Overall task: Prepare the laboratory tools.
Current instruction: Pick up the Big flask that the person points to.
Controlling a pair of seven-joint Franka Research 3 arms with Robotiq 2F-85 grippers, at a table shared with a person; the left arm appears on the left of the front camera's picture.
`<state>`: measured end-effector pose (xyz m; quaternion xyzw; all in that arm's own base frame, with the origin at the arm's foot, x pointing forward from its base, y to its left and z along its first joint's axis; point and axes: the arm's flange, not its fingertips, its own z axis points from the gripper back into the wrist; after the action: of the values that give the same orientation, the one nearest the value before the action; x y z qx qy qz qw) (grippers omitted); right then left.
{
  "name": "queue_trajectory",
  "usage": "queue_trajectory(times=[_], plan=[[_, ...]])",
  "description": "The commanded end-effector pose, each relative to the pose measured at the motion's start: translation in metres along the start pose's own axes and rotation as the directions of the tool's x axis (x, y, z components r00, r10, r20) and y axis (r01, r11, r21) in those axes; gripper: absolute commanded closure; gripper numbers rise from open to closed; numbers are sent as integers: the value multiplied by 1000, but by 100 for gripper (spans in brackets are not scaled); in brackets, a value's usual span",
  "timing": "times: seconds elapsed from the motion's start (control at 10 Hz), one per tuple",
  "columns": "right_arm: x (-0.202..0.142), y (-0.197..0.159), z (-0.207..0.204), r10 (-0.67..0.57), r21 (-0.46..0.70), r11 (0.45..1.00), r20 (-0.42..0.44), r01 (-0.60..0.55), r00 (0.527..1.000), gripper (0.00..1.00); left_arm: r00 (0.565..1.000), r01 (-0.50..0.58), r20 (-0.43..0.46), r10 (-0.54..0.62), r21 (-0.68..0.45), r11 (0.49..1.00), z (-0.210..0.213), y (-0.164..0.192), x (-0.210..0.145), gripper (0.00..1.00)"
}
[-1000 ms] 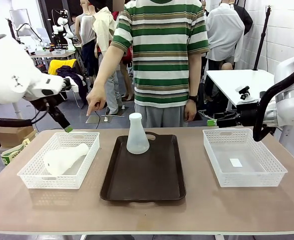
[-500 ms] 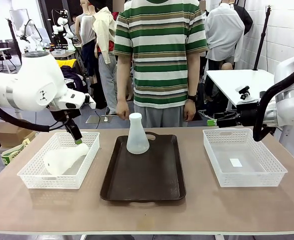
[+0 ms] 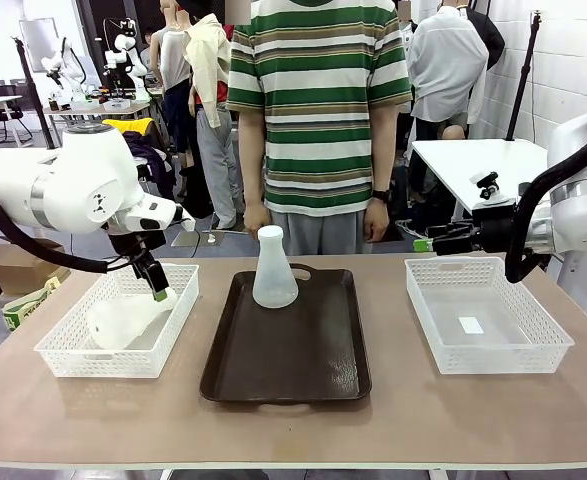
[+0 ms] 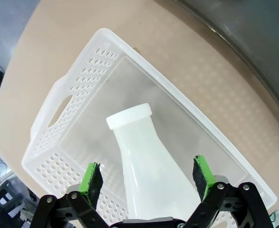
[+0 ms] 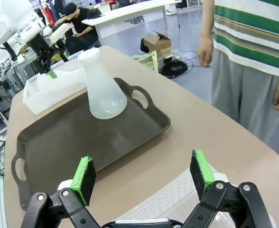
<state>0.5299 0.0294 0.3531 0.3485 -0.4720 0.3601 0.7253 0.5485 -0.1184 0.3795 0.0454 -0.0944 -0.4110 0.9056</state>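
Note:
One frosted-white flask point(image 3: 123, 318) lies on its side in the left white basket point(image 3: 63, 345), neck toward the tray. My left gripper point(image 3: 158, 290) hangs open just above that neck. In the left wrist view the lying flask point(image 4: 149, 161) runs between the open gripper's point(image 4: 147, 175) green pads point(image 4: 91, 178), which stand apart from its body. A second flask point(image 3: 273, 270) stands upright at the far end of the dark brown tray point(image 3: 283, 370). My right gripper point(image 3: 423, 244) is open above the table's far right edge, and its wrist view point(image 5: 143, 178) looks toward the upright flask point(image 5: 101, 88).
A white basket point(image 3: 488, 350) holding only a small white label stands at the right. A person in a striped shirt stands at the far edge behind the tray, hands point(image 3: 256, 217) hanging at the sides. Bare table lies along the front edge.
My left arm has swung right and down, bringing its open gripper over the flask's neck in the left basket. The person's pointing hand has dropped back to the side. The right arm is still.

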Motion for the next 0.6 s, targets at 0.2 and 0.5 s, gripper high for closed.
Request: queue_trajectory(times=[0.2, 0.5], plan=[[-1, 0, 0, -1, 0, 1000, -1, 1, 1000, 0, 998, -61, -22, 61, -24, 998, -21, 15, 15, 0], [-1, 0, 0, -1, 0, 1000, -1, 1, 1000, 0, 997, -73, -34, 71, -30, 997, -35, 20, 20, 0]])
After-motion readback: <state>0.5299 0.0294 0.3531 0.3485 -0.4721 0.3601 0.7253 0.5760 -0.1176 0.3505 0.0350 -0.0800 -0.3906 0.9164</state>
